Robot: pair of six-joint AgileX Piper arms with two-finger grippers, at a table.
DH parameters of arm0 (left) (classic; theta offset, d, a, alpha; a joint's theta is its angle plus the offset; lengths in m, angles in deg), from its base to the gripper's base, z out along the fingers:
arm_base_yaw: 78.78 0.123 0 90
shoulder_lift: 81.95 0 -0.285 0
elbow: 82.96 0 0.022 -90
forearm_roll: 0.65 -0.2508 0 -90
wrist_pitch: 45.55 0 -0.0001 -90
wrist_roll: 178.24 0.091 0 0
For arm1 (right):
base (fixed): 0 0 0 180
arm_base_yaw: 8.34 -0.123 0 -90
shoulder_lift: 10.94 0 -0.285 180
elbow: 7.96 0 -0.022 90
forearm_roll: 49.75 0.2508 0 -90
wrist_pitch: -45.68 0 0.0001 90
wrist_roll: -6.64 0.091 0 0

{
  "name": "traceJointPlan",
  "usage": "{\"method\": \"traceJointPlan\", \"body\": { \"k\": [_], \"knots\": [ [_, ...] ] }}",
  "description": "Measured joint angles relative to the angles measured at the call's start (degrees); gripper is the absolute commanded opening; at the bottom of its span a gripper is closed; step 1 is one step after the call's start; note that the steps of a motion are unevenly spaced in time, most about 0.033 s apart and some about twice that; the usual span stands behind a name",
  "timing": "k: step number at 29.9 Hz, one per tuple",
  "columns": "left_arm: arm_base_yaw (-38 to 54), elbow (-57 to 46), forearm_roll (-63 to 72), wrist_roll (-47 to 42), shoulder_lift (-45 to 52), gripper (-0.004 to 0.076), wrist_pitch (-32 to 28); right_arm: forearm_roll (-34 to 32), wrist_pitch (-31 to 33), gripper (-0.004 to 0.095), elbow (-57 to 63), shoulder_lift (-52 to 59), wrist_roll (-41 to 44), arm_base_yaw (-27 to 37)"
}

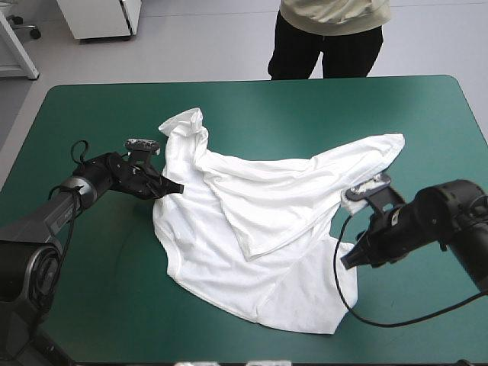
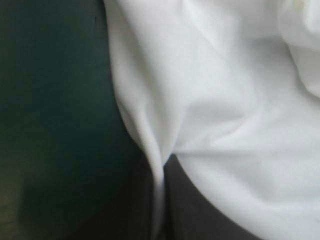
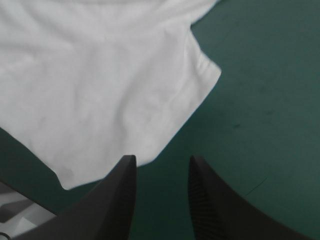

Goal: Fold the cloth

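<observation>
The white T-shirt (image 1: 259,221) lies loosely spread and creased in the middle of the table, one part folded over across its centre. My left gripper (image 1: 174,187) lies low at the shirt's left edge. In the left wrist view its black fingers (image 2: 200,210) are shut on a pinched ridge of the T-shirt (image 2: 210,100). My right gripper (image 1: 352,258) is at the shirt's right side near the front. In the right wrist view that gripper (image 3: 161,162) stands open over the cover, and a corner of the T-shirt (image 3: 100,90) lies just ahead of one fingertip.
The teal-green cover (image 1: 91,305) surrounds the shirt on every side, widest at the left and front left. The table's right edge (image 1: 479,130) runs close behind my right arm.
</observation>
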Motion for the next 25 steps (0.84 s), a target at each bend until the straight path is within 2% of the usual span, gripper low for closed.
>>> {"method": "traceJointPlan", "body": {
  "k": [5, 6, 9, 13, 21, 23, 25],
  "knots": [
    [0.0, 0.0, 0.1, 0.0, 0.0, -0.0009, 0.2, -2.3, -6.8, 0.0488, 9.7, 0.1, 5.0, -5.4],
    [0.0, 0.0, 0.1, 0.0, 0.0, -0.0009, 0.2, -2.2, -7.8, 0.0541, 11.2, 0.0, 5.5, -5.8],
    [0.0, 0.0, 0.1, 0.1, 0.0, -0.0009, 0.3, -2.2, -10.4, 0.0614, 14.8, -0.2, 8.2, -6.1],
    [0.0, 0.0, 0.1, 0.7, 0.0, -0.0009, 0.4, -1.7, -13.2, 0.0618, 18.6, -0.3, 10.6, -6.3],
    [0.0, 0.0, 0.1, 1.1, 0.0, -0.0009, 0.5, 4.7, -20.6, 0.0611, 23.0, -2.7, 9.8, -6.3],
    [0.0, 0.0, 0.1, 1.2, 0.0, -0.0009, 0.5, 4.7, -20.9, 0.0569, 23.0, -4.5, 9.8, -6.3],
    [0.0, 0.1, 0.1, 1.3, 0.0, -0.0009, 0.5, 4.3, -20.3, 0.0480, 22.5, -6.4, 9.8, -6.3]
  ]
}}
